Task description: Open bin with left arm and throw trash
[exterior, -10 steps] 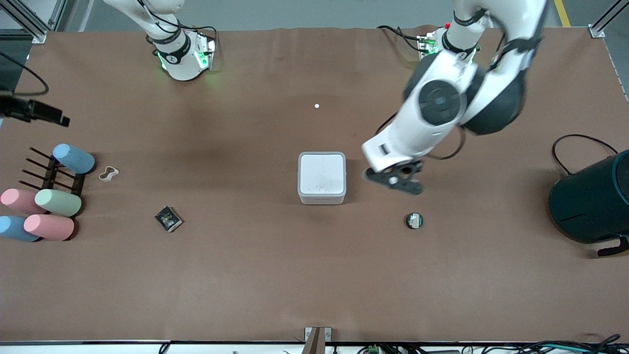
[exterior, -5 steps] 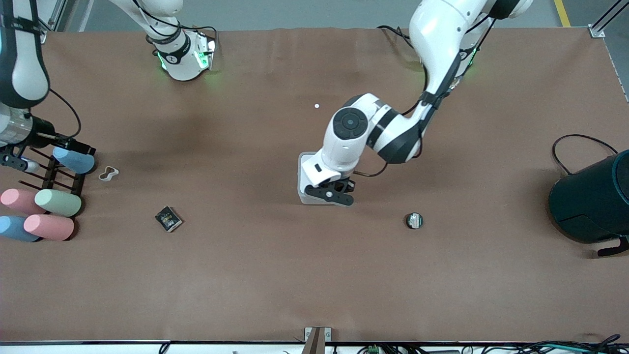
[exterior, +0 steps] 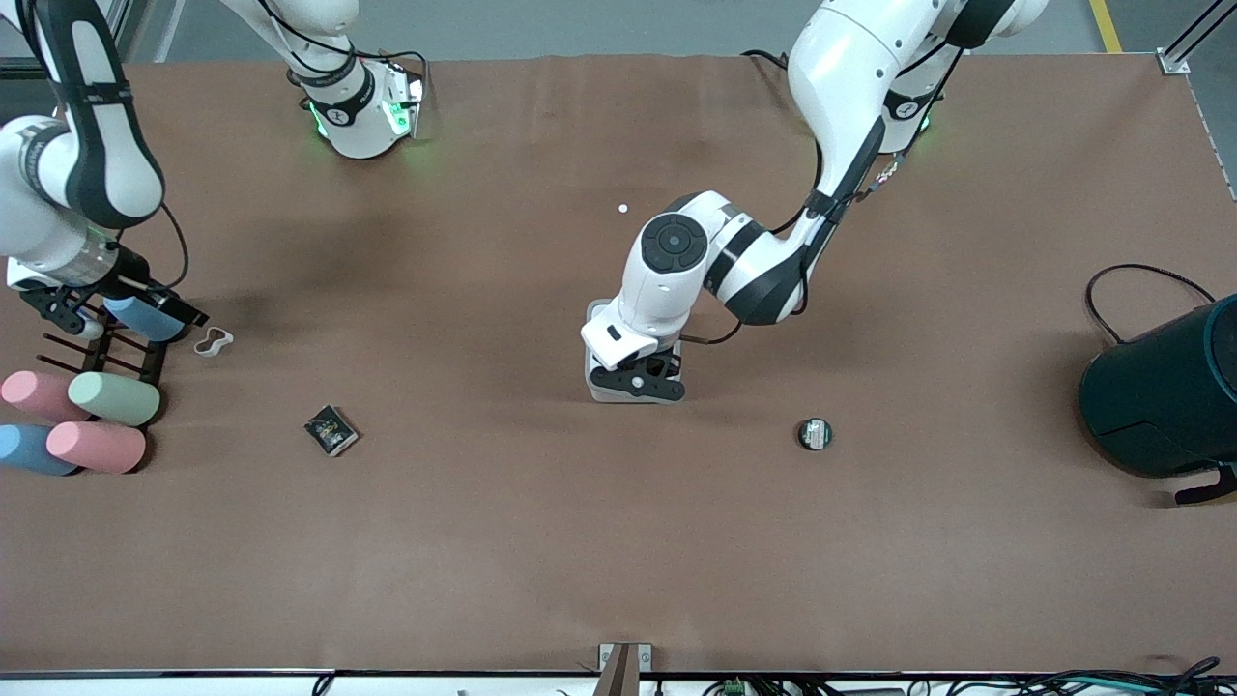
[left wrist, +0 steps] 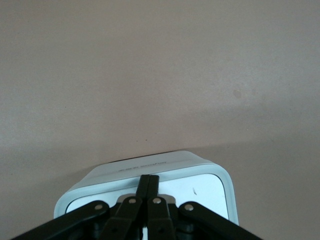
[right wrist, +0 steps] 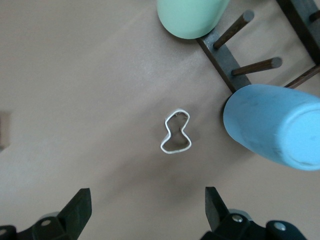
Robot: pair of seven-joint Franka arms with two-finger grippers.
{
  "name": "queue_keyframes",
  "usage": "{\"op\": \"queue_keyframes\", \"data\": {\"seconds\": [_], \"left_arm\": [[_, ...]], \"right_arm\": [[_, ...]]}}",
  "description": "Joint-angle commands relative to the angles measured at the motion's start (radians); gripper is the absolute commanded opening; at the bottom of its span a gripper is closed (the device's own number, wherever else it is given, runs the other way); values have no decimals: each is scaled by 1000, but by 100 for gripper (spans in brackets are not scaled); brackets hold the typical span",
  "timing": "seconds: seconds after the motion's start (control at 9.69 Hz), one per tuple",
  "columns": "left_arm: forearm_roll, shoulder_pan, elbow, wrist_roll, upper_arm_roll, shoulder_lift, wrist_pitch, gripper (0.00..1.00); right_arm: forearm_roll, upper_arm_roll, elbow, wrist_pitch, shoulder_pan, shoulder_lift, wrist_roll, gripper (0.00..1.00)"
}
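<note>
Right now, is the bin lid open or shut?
Shut. The left wrist view shows the lid lying flat on the bin, with the left gripper, fingers together, over its edge.

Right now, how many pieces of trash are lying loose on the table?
3. The white loop lies beside the peg rack, the black packet nearer the camera, and the black disc toward the left arm's end. None looks hidden.

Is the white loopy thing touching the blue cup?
Apart. In the right wrist view, bare brown table shows between the white figure-eight loop and the blue cylinder; the front view shows the same gap.
</note>
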Motion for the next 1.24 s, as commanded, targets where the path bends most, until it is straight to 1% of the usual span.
{"op": "queue_keyframes", "data": {"seconds": [0.0,0.1,0.21,0.31,0.41,0.52,0.62,0.72,0.83,0.93,1.03,1.13], "left_arm": [[17,30,14,1,10,-97,-176,0],[19,86,11,25,-1,-148,-261,0],[10,126,13,139,-1,-176,-333,0],[4,190,8,273,-1,-179,-352,1],[0,229,1,341,-2,-176,-361,2],[0,238,-21,357,-1,-164,-363,8],[3,258,-56,367,1,-148,-357,26],[16,286,-70,387,1,-126,-346,54],[17,324,-100,450,1,-107,-299,68],[19,371,-172,554,1,-105,-204,80],[19,420,-242,627,1,-107,-91,100],[19,442,-293,668,1,-107,-15,100]], "right_arm": [[11,5,-51,154,25,66,100,100],[11,4,-57,175,22,83,104,100],[11,4,-71,223,15,121,106,100],[11,4,-71,247,14,140,106,100],[10,2,-71,251,14,157,106,100],[8,-2,-71,257,14,162,105,99],[8,-4,-70,269,14,188,104,97],[3,-14,-67,283,12,206,103,97],[-3,-25,-67,291,12,208,98,97],[-6,-33,-67,291,12,209,98,97],[-6,-33,-65,292,14,211,101,95],[-6,-33,-61,294,12,212,101,94]]}}
